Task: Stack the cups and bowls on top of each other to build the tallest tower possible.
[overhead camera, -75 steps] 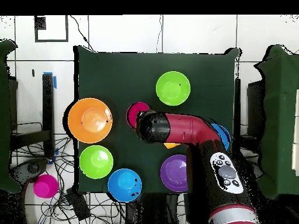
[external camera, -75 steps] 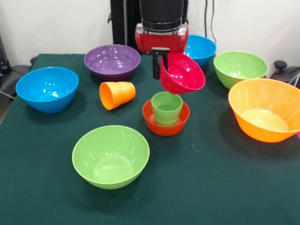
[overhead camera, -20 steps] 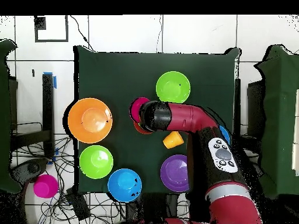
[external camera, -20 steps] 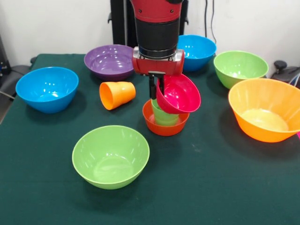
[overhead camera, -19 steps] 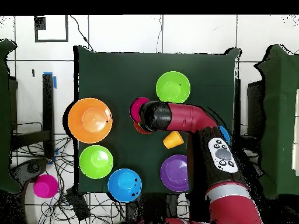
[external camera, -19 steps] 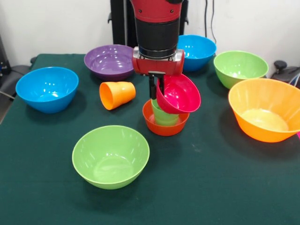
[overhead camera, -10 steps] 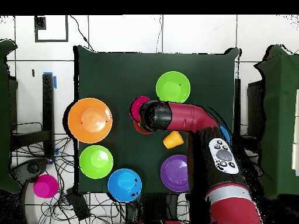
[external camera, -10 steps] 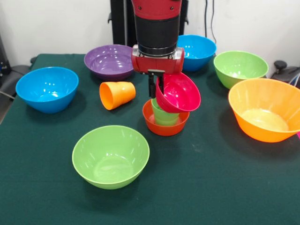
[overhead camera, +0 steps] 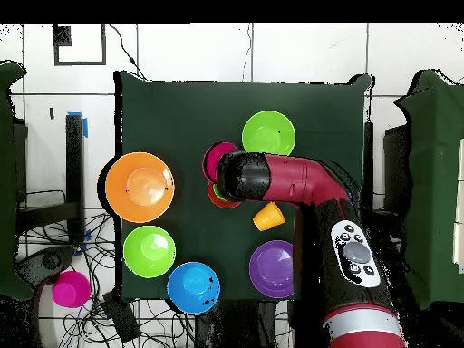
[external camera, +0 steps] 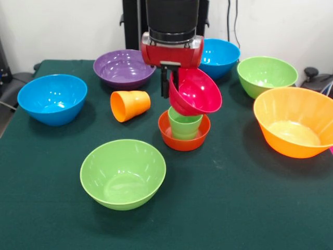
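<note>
My gripper [external camera: 171,86] is clamped on the rim of the magenta bowl [external camera: 195,91], which hangs tilted. I have moved it since a moment ago; it now seems clear of the green cup [external camera: 184,122] standing in the orange-red bowl [external camera: 183,140]. The placement is not done.

No readable text

No words, labels, brands or numbers can be read on anything in either view.
</note>
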Tool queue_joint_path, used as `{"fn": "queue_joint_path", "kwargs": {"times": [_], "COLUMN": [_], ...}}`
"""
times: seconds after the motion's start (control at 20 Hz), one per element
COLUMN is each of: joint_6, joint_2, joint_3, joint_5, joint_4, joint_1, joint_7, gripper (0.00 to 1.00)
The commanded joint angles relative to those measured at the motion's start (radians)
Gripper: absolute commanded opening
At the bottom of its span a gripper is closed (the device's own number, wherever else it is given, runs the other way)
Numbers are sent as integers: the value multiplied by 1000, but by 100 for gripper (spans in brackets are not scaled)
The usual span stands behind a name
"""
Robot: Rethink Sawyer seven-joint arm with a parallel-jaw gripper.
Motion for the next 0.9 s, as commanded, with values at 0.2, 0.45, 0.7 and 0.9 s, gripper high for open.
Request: {"fn": "queue_joint_path", "kwargs": {"times": [0.2,0.45,0.7,0.9], "joint_6": [63,51,23,28], "joint_2": [-19,3,32,30], "joint_3": [-1,-1,0,-2], "joint_5": [18,21,25,26], "joint_4": [82,71,83,83], "joint_1": [13,17,13,13], "joint_7": [88,94,106,104], "gripper": [0,0,0,0]}}
